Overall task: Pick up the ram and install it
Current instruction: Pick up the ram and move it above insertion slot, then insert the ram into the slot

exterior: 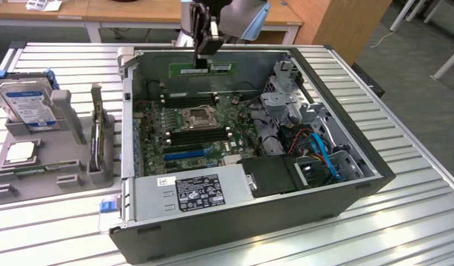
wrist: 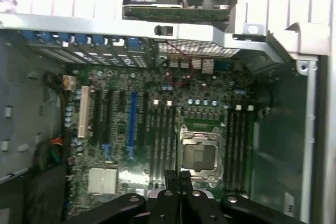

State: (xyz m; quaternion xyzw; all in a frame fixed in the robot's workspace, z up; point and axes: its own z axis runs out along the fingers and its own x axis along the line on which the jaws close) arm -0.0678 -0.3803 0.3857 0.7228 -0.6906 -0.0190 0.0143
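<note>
Hand gripping long thin green ram stick above open grey metal case.
Line it up with a long black slot, then push straight down.

The pincer grips the ram above the open case.

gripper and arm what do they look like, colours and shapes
The gripper is black, with slim flat fingers on jointed links studded with round bolt heads. The arm above it has a smooth, pale silver-grey casing.
</note>
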